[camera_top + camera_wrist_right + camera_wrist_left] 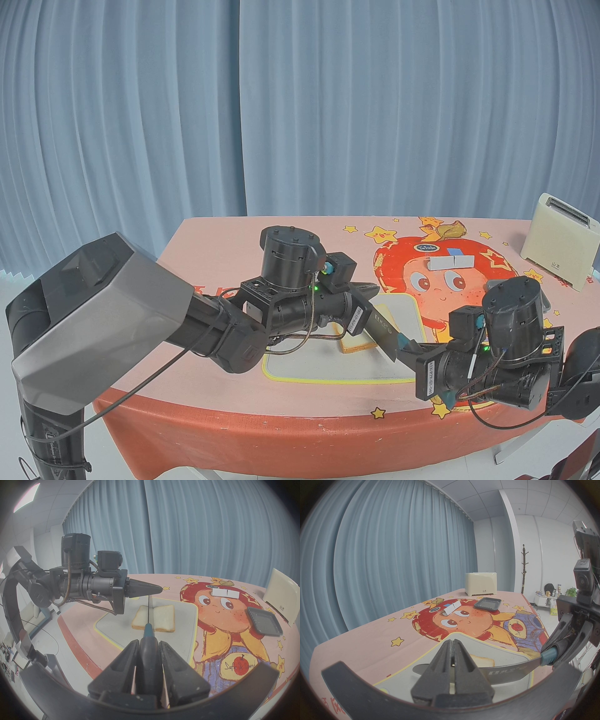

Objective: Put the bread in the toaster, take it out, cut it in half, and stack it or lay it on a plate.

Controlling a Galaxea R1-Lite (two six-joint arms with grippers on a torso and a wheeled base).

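White bread (163, 618), soft and easily crushed, lies just ahead of the right claw (148, 643), which grips the knife (510, 672) over its middle; the closed, empty left claw (156, 589), just above, should pin one crust lightly.

Blade of knife (506, 672): smooth grey metal. Bread (154, 622): soft, porous. Cutting board (118, 627): smooth, matt. Desk (206, 250): printed cloth cover. Toaster (559, 240): smooth cream casing.

head looks down on table (212, 250); low wrist views, seemingly opposed, share the board (500, 650).
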